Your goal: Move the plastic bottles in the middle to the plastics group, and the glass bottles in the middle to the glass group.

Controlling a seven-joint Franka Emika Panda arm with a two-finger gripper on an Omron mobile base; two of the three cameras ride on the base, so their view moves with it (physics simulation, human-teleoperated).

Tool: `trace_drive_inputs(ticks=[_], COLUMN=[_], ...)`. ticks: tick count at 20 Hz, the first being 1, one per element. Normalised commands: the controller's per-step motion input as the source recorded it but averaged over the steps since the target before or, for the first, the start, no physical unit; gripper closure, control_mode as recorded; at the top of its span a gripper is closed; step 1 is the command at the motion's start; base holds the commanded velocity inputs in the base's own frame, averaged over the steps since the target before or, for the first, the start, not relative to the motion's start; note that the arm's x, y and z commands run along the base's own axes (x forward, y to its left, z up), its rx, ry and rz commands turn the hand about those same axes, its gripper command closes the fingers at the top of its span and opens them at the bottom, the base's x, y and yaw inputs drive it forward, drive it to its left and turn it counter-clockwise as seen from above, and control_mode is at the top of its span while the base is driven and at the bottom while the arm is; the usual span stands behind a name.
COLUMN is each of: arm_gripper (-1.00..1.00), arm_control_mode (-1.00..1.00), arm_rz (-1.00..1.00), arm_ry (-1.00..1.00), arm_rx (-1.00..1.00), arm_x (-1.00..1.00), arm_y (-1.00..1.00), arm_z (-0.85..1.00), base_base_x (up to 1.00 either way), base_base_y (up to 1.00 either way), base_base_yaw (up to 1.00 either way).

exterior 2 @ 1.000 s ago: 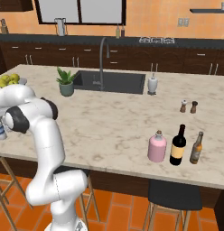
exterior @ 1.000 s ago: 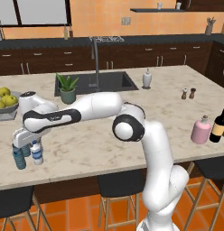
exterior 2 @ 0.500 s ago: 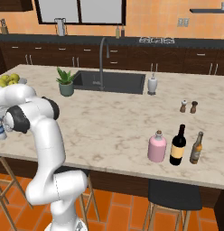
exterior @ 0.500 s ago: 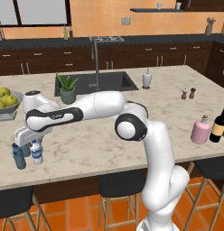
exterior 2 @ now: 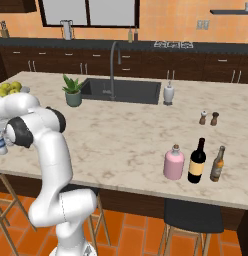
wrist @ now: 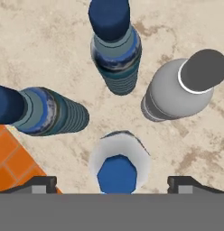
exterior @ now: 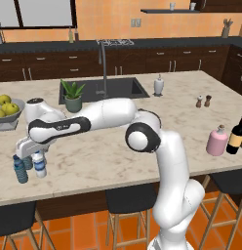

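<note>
1. Work surface: a beige marble-pattern island counter (exterior: pixel 108 156) with dark cabinet fronts and dark stools below it, over an orange tile floor.
2. Room: a black sink (exterior: pixel 110 89) with a tall faucet (exterior: pixel 102 66) is set into the counter. A potted plant (exterior: pixel 72 95) stands at the sink's 9 o'clock side. A bowl of green fruit (exterior: pixel 6 110) sits at the counter's left end.
3. A white soap dispenser (exterior: pixel 158 85) stands at the sink's 3 o'clock side. Two small shakers (exterior: pixel 203 101) stand side by side further right.
4. Back wall: orange, with dark cabinets, a window and a high shelf.
5. Gripper (wrist: pixel 112 182): it points down over the bottle cluster at the counter's left front corner. The fingertips stand well apart, one on each side of the labelled bottle, and clear of it.
6. Labelled clear bottle (wrist: pixel 118 162): blue cap, blue label, upright, between the fingertips.
7. Plain greyish-clear bottle (wrist: pixel 179 88): upright, at 2 o'clock from the labelled bottle in the hand view.
8. Blue-tinted bottles: ribbed, blue-capped; one (wrist: pixel 116 47) at 12 o'clock, one (wrist: pixel 39 110) at 9 o'clock near the counter edge. All four stand close together but apart.
9. Pink bottle (exterior 2: pixel 173 162): squat, narrow neck, brownish stopper, at the right front, just beside the dark wine bottle (exterior 2: pixel 197 161) with its cream label.
10. A slimmer brown bottle (exterior 2: pixel 217 164) stands at the wine bottle's 3 o'clock side.
</note>
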Motion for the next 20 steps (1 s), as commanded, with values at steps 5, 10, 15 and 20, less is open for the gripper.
trace_drive_inputs(ticks=[5, 10, 15, 20], arm_gripper=[-1.0, -1.0, -1.0, -1.0], arm_control_mode=[-1.0, -1.0, -1.0, -1.0], arm_rz=[0.0, 0.0, -0.01, -0.02], arm_ry=[-0.1, -0.17, -0.14, -0.02], arm_rx=[0.0, 0.01, 0.05, 0.06], arm_x=[-0.37, -0.59, -0.62, -0.48], arm_y=[0.0, -0.32, -0.82, -1.0], arm_z=[0.31, 0.24, 0.01, 0.0], base_base_x=[0.0, 0.0, 0.0, 0.0], base_base_y=[0.0, 0.0, 0.0, 0.0], base_base_yaw=[0.0, 0.0, 0.0, 0.0])
